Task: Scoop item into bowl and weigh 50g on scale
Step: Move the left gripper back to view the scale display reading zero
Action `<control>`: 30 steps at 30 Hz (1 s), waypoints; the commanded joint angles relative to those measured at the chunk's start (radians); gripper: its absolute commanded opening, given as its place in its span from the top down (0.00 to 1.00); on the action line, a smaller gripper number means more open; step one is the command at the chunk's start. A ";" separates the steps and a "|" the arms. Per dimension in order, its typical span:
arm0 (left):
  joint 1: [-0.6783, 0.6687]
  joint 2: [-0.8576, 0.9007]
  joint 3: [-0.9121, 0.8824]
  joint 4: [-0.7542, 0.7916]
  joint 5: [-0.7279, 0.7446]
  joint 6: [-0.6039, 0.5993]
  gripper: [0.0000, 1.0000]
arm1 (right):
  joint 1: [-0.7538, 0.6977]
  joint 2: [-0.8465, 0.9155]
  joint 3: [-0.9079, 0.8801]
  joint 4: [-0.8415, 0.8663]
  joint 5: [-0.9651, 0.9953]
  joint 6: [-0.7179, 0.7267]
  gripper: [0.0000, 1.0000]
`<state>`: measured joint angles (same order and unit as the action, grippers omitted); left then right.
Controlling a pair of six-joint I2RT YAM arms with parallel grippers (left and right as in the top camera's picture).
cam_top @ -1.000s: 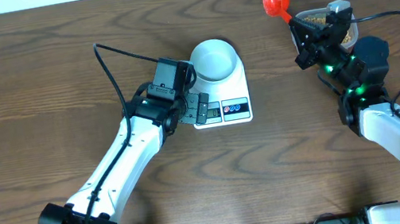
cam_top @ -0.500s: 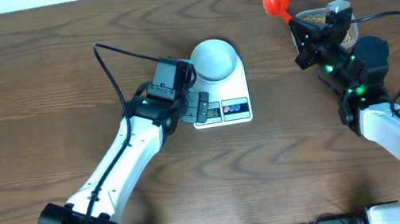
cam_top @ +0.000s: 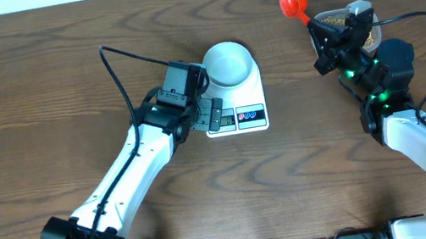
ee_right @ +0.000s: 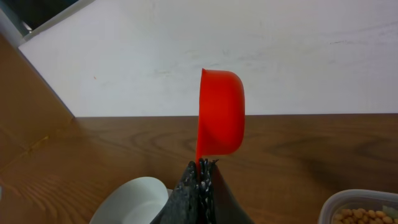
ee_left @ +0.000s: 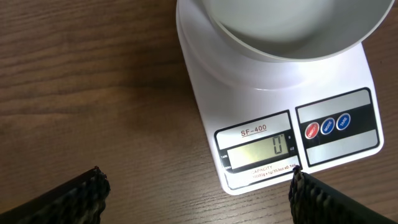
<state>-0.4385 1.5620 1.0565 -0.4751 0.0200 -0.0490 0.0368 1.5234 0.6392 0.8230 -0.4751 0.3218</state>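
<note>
**Scoop Raised Beside the Tub, Scale Reading Zero**

The right end effector [ee_right: 200, 186] is seen closed on the handle of a red scoop [ee_right: 221, 112], which is held up above it with the cup turned side-on to the wrist camera. Whether anything lies in the cup cannot be told. The beans [ee_right: 364, 216] are seen in a clear tub [ee_right: 348, 200] just to the right of this end effector and low in the wrist view. In the overhead view the tub is largely covered by the arm.

The left end effector [ee_left: 198, 194] is held with its fingers spread wide, and nothing is gripped. The white scale [ee_left: 205, 93] lies directly ahead of it on the wooden worktop [cam_top: 35, 79]. The front edge of the scale sits close between the fingertips, the right fingertip [ee_left: 311, 193] at its middle. A single 0 is shown on the display [ee_left: 258, 149], and three round coloured buttons [ee_left: 328, 126] are seen just right of it. The pale bowl [ee_left: 298, 31] stands on the far part of the scale, beyond the display. From the right end effector, bowl and scale are well apart to the left.
</note>
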 commanded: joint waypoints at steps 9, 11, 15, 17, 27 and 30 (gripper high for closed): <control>0.003 -0.015 0.014 -0.003 -0.006 0.000 0.05 | 0.004 0.003 0.019 0.003 -0.003 -0.024 0.99; 0.003 -0.015 0.014 -0.003 -0.006 0.000 0.05 | 0.004 0.003 0.019 0.003 -0.003 -0.024 0.99; 0.003 -0.015 0.014 -0.003 -0.006 0.000 0.05 | 0.004 0.003 0.019 0.003 -0.002 -0.024 0.99; 0.003 -0.015 0.014 -0.003 -0.006 0.000 0.05 | 0.004 0.003 0.019 0.003 -0.002 -0.024 0.99; 0.004 -0.015 0.014 0.021 -0.025 0.018 0.05 | 0.004 0.003 0.019 0.003 -0.003 -0.023 0.99; 0.004 -0.016 0.014 -0.003 -0.020 0.021 0.05 | 0.004 0.003 0.019 0.003 -0.003 -0.023 0.99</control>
<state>-0.4385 1.5620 1.0565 -0.4580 0.0158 -0.0475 0.0372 1.5234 0.6392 0.8234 -0.4755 0.3172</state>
